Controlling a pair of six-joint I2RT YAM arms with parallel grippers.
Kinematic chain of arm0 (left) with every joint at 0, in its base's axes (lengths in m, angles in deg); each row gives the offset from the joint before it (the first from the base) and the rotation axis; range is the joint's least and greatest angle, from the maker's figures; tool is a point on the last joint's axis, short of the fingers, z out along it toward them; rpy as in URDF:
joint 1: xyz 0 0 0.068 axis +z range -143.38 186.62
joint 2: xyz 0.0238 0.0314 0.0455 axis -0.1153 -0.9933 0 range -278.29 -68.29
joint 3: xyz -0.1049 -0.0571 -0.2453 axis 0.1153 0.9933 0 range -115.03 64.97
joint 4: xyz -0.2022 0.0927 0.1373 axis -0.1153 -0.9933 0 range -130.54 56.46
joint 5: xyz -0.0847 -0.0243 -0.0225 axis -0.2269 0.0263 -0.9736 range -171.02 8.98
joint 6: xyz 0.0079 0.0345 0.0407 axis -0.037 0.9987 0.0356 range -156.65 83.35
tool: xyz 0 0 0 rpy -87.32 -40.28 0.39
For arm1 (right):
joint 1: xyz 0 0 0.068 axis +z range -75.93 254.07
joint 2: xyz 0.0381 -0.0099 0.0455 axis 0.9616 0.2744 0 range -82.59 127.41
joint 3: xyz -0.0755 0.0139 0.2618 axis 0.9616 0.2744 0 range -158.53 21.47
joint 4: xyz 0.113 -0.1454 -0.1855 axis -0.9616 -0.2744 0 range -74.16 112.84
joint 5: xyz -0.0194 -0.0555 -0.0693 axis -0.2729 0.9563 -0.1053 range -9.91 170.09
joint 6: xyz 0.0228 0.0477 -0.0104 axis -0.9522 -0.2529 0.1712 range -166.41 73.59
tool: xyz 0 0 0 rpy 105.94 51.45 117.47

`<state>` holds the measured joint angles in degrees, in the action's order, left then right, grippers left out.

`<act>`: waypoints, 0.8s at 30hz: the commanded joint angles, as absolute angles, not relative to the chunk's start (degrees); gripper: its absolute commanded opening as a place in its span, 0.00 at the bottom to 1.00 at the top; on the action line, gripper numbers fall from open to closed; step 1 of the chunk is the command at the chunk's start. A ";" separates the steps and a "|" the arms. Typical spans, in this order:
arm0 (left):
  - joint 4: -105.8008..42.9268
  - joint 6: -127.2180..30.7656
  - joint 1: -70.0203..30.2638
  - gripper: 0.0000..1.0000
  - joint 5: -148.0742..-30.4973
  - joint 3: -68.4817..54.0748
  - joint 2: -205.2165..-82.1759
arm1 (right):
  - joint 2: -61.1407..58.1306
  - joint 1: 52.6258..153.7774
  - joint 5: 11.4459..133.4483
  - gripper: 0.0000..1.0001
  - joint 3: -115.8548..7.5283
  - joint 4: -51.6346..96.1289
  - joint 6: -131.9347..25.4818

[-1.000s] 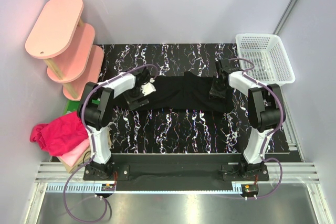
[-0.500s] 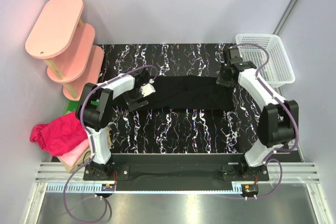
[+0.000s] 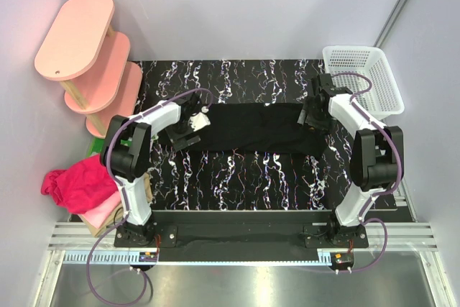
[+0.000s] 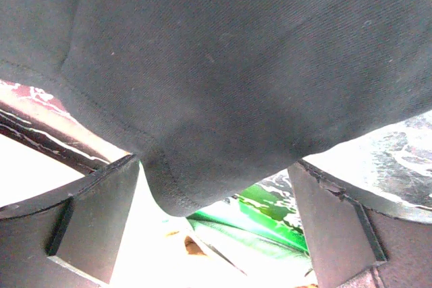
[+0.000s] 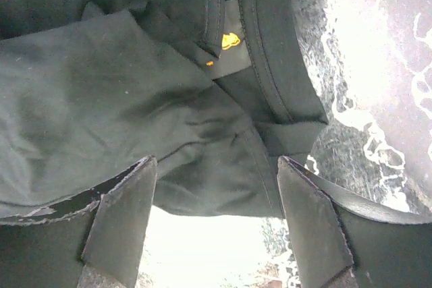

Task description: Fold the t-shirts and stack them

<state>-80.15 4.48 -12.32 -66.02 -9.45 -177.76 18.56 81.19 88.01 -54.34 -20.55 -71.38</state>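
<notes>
Enclosing the workspace are pale lilac walls [image 3: 237, 5], and inside them sits a black table [image 3: 244, 174] veined with white marbling. A pink three-tier shelf [image 3: 80, 37] stands at the table's far left corner, and a white plastic basket [image 3: 363, 80] rests at the far right. The black t-shirt [image 3: 251, 129] lies folded into a long band across the middle of the table. Off the table's left edge, a magenta t-shirt [image 3: 75, 181] is heaped on a pink one [image 3: 108, 210], perhaps with a tan piece beneath.

The left gripper [image 3: 188, 131] hangs at the band's left end with its fingers spread wide and a hem sagging between them, unpinched. The right gripper [image 3: 314, 115] sits over the right end, fingers apart above the collar. A green packet [image 4: 263, 215] shows below the hem in the left wrist view, and a small yellow mark [image 5: 231, 41] sits on the neck label.
</notes>
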 commanded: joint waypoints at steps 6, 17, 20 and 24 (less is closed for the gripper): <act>-79.51 5.63 -11.75 0.99 -65.56 -8.95 -175.08 | 13.92 81.11 84.87 0.73 -68.69 -23.83 -72.95; -78.89 6.24 -10.70 0.99 -65.47 -9.04 -175.25 | 31.12 81.11 61.63 0.62 -69.66 -16.53 -75.50; -78.98 6.77 -9.47 0.99 -65.21 -9.30 -175.51 | 36.22 81.02 61.11 0.62 -71.68 -16.71 -75.33; -78.46 7.74 -6.92 0.99 -65.12 -9.13 -175.95 | 40.45 81.02 60.14 0.62 -73.19 -16.71 -75.24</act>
